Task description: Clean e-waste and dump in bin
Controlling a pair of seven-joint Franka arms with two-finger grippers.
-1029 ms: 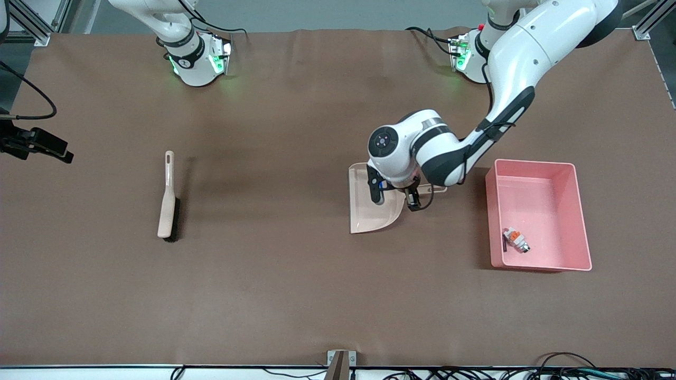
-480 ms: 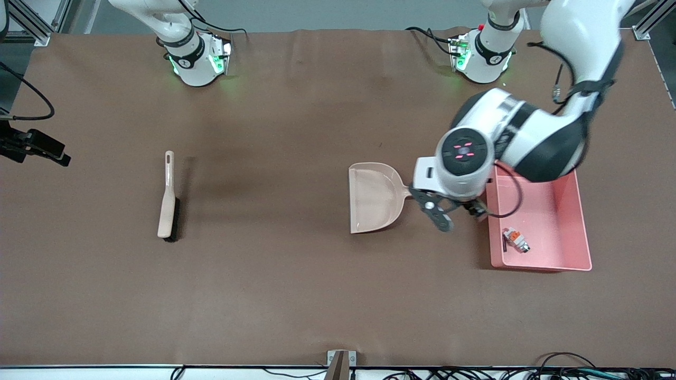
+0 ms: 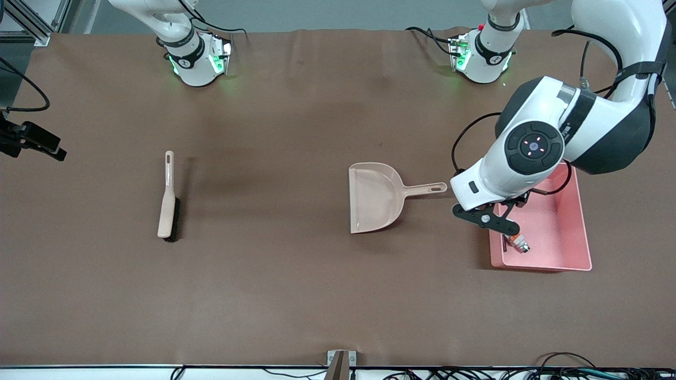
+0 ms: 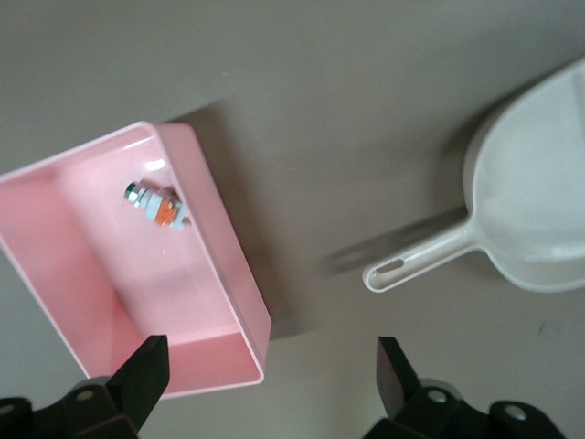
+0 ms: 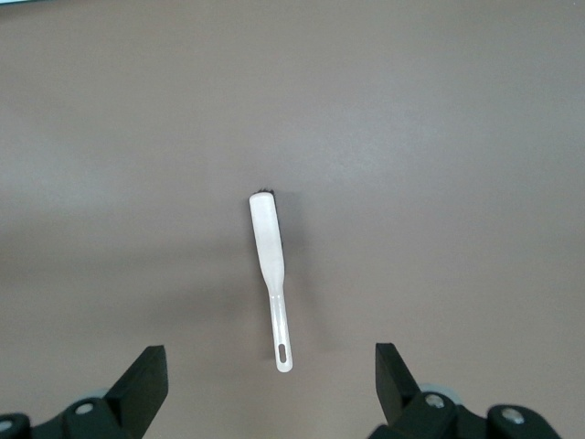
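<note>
On the table: brown mat (image 3: 296, 295) running from one arm's end to the other, everything below resting on it.
Bin: pink tray (image 3: 575, 221) at my left arm's end of the table, sitting flat, its long side running toward the front camera.
Dustpan: beige dustpan (image 3: 375, 198) beside the pink tray toward the table's middle, well apart from it, handle pointing at the tray; nothing visible inside.
Brush: beige brush (image 3: 168, 200) lying flat toward my right arm's end, black bristles along its edge, well apart from the dustpan.
Left gripper: my left gripper (image 4: 272, 370) hangs in the air over the tray's wall nearest the dustpan, fingers spread wide and clamped on nothing.
Right gripper: my right gripper (image 5: 271, 380), waiting high over the brush, fingers apart and empty.
E-waste: white-grey component (image 4: 157, 204) with orange and green marks, lying on the tray floor in the corner nearest the front camera; the dark block beside it is mostly in view just past my left gripper.
</note>
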